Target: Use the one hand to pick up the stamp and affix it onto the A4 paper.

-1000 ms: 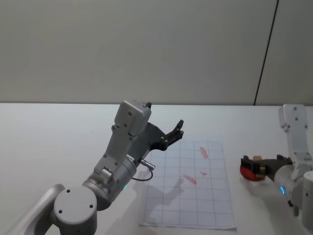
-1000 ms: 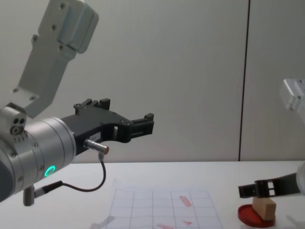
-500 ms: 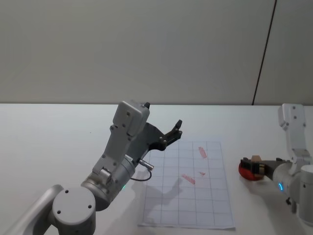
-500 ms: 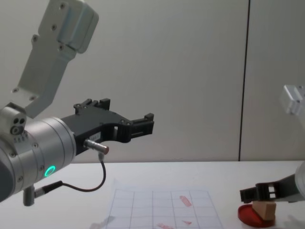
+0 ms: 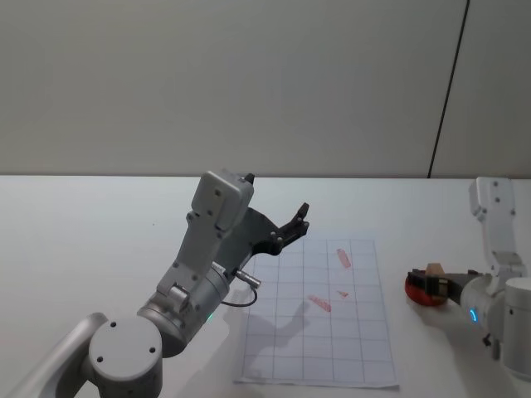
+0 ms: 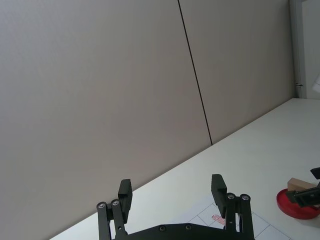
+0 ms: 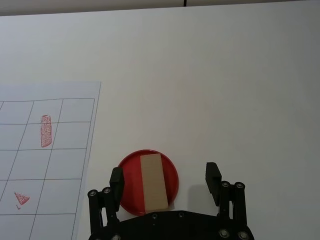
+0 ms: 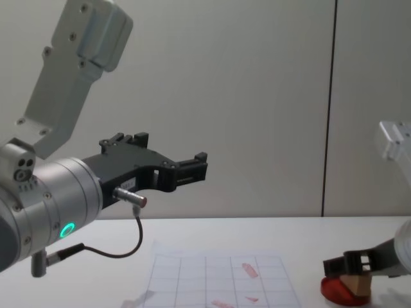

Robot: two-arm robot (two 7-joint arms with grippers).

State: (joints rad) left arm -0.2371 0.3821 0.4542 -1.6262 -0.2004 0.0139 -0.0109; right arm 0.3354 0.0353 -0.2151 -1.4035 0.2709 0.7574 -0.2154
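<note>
Stamp [image 7: 153, 181] on red ink pad [image 7: 127, 181], 3 o'clock of A4 paper [image 5: 332, 332]. Right gripper [image 7: 165, 174] now lower, straddling it, jaws wide, empty: closing looks next. Left gripper [image 6: 171, 185] parked high at paper's 10 o'clock, jaws apart, empty.

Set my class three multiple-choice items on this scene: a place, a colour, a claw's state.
1. Where does the stamp lie? A on the bare table; B on the ink pad; C on the A4 paper.
2. What colour is the ink pad? A blue; B green; C red.
3. How is the right claw? A shut on the stamp; B open, a finger either side of the stamp; C shut on nothing.
Answers: 1 B, the stamp lies flat on the pad. 2 C, red shows around the stamp. 3 B, both fingers stand clear of the stamp; the left claw, raised, is open too.
</note>
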